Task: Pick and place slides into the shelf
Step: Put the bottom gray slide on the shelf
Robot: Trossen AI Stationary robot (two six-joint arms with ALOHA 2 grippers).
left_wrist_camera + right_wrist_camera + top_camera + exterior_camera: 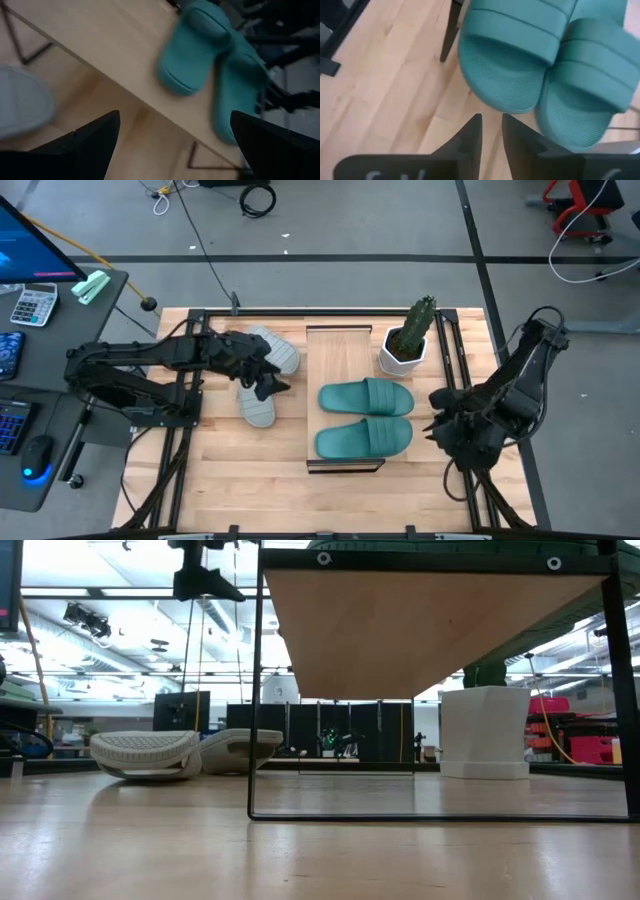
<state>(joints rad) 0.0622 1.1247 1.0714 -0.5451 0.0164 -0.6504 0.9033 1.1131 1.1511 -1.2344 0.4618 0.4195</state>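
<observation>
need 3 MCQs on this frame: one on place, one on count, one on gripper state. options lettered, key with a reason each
1. Where are the two teal slides?
A. on the shelf
B. on the tabletop left of the shelf
C. in the right gripper

2. How many light grey slides lie off the shelf?
A. none
B. one
C. two

3. How are the left gripper fingers?
A. shut on a grey slide
B. open, holding nothing
C. shut on a teal slide

Key:
1. A: in the high view both teal slides lie side by side on the shelf board, beside the white cactus pot.
2. C: both grey slides sit on the tabletop left of the shelf, also seen in the low view.
3. B: the left wrist view shows its fingers spread wide with nothing between. The right gripper waits right of the shelf, fingers near together and empty.
</observation>
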